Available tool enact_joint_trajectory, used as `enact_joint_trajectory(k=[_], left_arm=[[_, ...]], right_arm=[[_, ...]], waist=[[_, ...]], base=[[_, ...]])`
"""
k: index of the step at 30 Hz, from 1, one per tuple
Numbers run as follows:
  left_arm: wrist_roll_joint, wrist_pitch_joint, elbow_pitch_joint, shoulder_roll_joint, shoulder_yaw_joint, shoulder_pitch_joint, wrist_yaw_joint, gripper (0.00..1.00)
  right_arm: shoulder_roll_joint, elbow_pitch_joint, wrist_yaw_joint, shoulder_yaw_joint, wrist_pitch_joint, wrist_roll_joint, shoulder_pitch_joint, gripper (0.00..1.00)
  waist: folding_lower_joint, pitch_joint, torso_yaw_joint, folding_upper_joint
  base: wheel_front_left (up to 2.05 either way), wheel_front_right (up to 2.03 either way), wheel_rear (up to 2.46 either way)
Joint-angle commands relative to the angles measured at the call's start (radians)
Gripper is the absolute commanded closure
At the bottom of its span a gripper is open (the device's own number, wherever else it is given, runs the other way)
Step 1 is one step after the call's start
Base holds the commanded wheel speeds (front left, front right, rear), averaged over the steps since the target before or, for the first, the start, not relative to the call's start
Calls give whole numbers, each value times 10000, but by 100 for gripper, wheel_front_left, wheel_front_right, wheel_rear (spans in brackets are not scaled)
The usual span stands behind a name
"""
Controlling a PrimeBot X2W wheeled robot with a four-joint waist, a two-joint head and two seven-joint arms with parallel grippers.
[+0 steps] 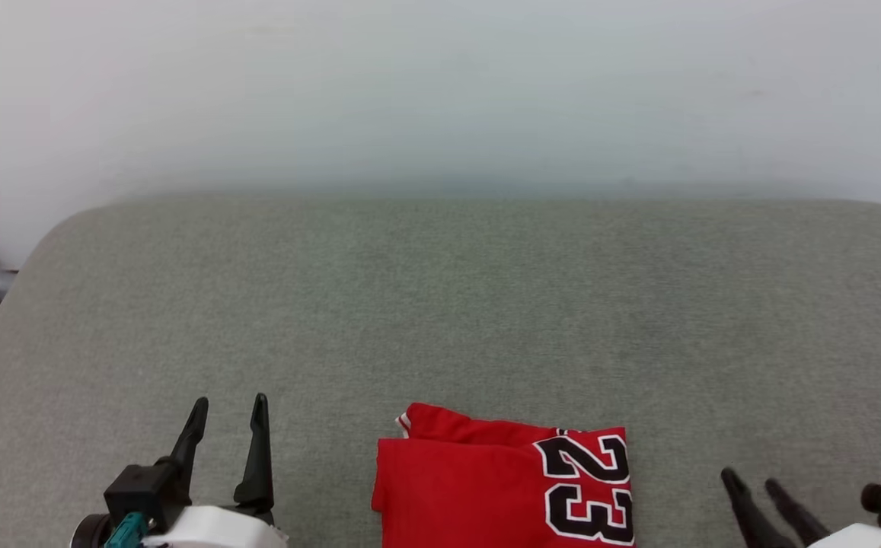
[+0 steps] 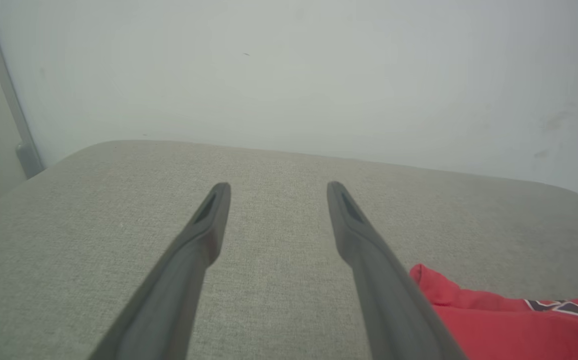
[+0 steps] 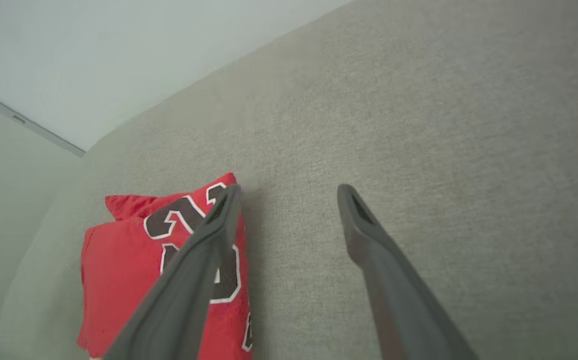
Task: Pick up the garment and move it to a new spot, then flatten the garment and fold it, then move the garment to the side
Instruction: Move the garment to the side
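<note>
Grey fabric surface (image 1: 440, 304) lies bare from 9 thru 12 to 3 o'clock of the garment (image 1: 478, 487), room for either arm. Wall (image 1: 440, 91) shuts the far edge at 12. The garment is the one low obstacle, folded flat. L gripper (image 1: 230, 402) at its 9, R gripper (image 1: 749, 479) at its 3, bare strip btw each & cloth.

Bare room (type unclear), grey upholstered surface (image 1: 440, 304), white wall (image 1: 440, 91)

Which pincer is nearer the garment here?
Right, narrowly. The right pincer sits open just off the numbered edge of the garment; the left pincer sits open a little farther off its plain red side, neither touching it.
</note>
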State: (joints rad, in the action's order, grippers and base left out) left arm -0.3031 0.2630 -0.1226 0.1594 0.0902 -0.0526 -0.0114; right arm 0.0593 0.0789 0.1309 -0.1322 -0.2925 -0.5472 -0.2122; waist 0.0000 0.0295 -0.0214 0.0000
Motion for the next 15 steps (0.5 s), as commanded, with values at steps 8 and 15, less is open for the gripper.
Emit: enact_joint_trajectory(k=[8,15], left_arm=[[182,21,112,-316,80,852,288,0],[347,21,199,-643,64,1423,493,0]], right_arm=[[740,-80,-5,755,-2626,-1793,239,0],[1339,-632,-5,1564,-3237,-2463,901,0]], waist=[[0,-1148,-793,0],[0,-1872,-1252,0]], base=[[0,0,0],[0,0,0]])
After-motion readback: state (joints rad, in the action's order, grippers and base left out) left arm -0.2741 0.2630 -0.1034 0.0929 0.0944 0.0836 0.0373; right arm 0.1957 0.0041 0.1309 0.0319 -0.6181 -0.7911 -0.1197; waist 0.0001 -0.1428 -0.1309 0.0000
